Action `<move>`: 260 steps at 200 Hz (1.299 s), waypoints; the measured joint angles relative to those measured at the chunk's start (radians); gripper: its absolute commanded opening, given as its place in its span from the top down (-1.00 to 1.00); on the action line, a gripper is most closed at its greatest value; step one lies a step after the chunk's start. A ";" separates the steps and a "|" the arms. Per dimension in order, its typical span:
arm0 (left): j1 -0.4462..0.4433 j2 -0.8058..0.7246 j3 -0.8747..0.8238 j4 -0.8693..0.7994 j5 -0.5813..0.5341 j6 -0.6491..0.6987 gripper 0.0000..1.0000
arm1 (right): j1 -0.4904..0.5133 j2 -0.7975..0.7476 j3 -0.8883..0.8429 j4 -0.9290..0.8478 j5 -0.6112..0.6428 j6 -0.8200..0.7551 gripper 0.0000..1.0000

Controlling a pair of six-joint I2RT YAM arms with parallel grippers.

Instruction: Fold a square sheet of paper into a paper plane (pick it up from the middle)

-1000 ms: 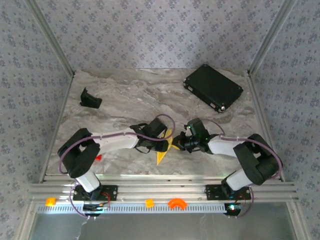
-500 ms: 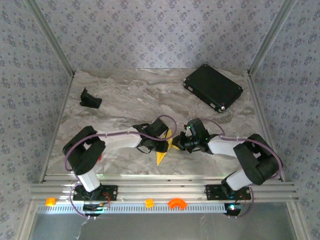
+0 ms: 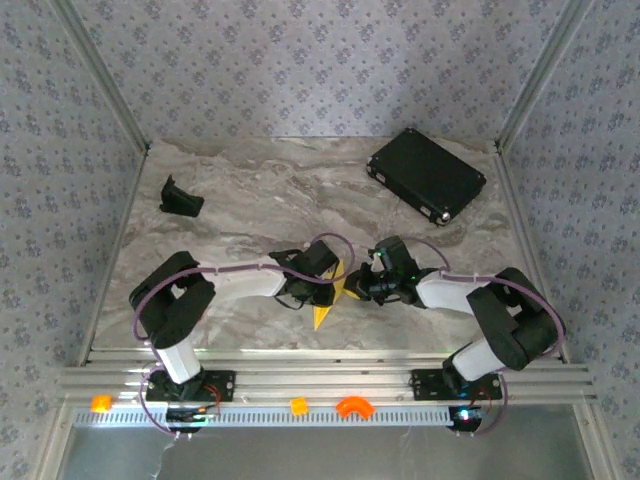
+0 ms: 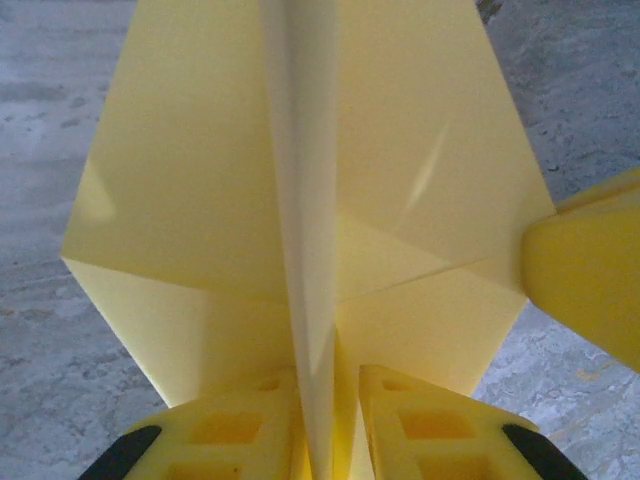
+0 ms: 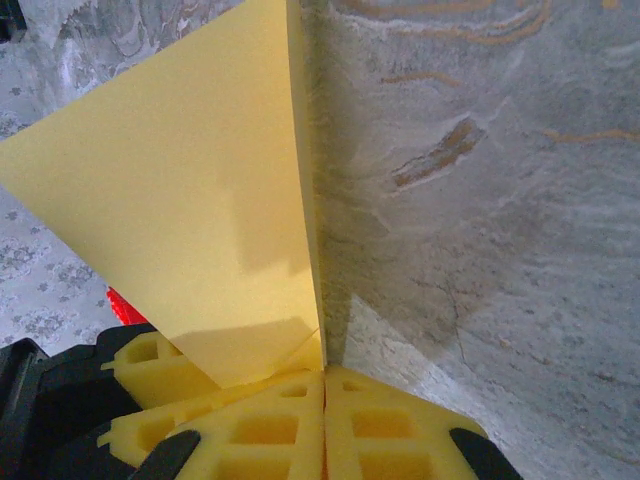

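The pale-yellow paper plane (image 3: 324,308) lies on the marble table (image 3: 250,190) between my two grippers, its point toward the front edge. In the left wrist view its raised centre fold (image 4: 300,180) stands between my left gripper's (image 4: 328,400) yellow fingers (image 4: 230,430). They are narrowly open, with a slim gap on the right of the fold. My right gripper (image 5: 323,375) is shut on the edge of one wing (image 5: 200,200), and one of its fingers (image 4: 590,280) shows at the wing's side. In the top view the left gripper (image 3: 322,290) and right gripper (image 3: 352,288) face each other across the plane.
A black rectangular case (image 3: 427,175) lies at the back right and a small black holder (image 3: 180,197) at the back left. A red block (image 5: 122,305) sits to the left of the plane. Orange plastic pieces (image 3: 352,407) rest on the front rail.
The left arm has lowered slightly onto the plane and its jaws have narrowed round the centre fold. The right arm has held still with its grip.
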 measured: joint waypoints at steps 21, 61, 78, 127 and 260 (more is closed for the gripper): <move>0.000 0.000 0.000 -0.001 -0.005 -0.006 0.57 | -0.002 0.000 0.000 0.003 0.000 0.000 0.82; -0.005 0.017 0.006 -0.011 -0.008 -0.013 0.62 | -0.002 0.000 0.000 0.007 -0.003 0.000 0.80; -0.008 0.021 0.012 -0.015 -0.008 -0.013 0.68 | -0.002 0.000 0.000 0.007 -0.004 0.000 0.76; -0.013 0.024 0.022 -0.028 -0.038 -0.035 0.92 | -0.021 -0.011 0.000 0.002 -0.008 -0.002 0.43; 0.125 0.080 0.203 -0.270 -0.212 -0.126 0.93 | -0.144 -0.304 -0.107 -0.215 0.046 -0.072 0.20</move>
